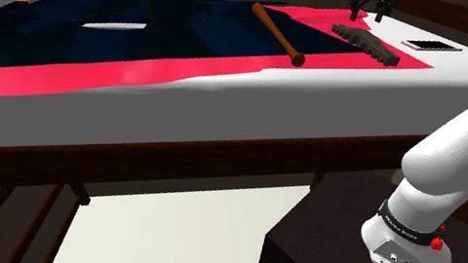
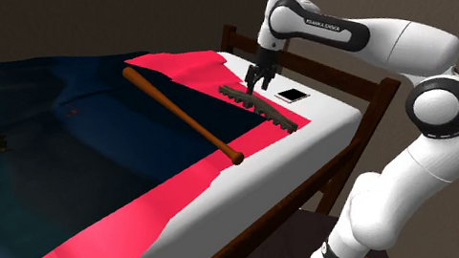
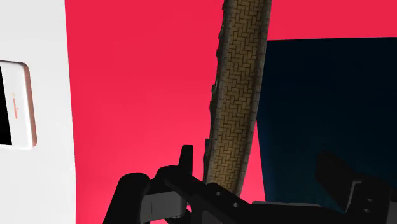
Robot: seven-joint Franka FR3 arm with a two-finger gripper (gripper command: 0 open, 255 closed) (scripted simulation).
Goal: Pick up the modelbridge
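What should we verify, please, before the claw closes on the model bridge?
1. Claw open: ok.
2. Model bridge between the fingers: ok.
3. Claw low enough to grip: cannot tell.
4. Grip centred along the model bridge: ok, the claw stands near the middle.
5. Phone clear of the claw: ok.
6. Bat apart from the model bridge: ok.

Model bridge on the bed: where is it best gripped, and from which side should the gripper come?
Across its narrow deck, from straight above. The model bridge is a long thin strip lying flat on the red cover, so only its two long edges offer a pinch. The open gripper hangs over about the middle; a grip there would probably balance well.
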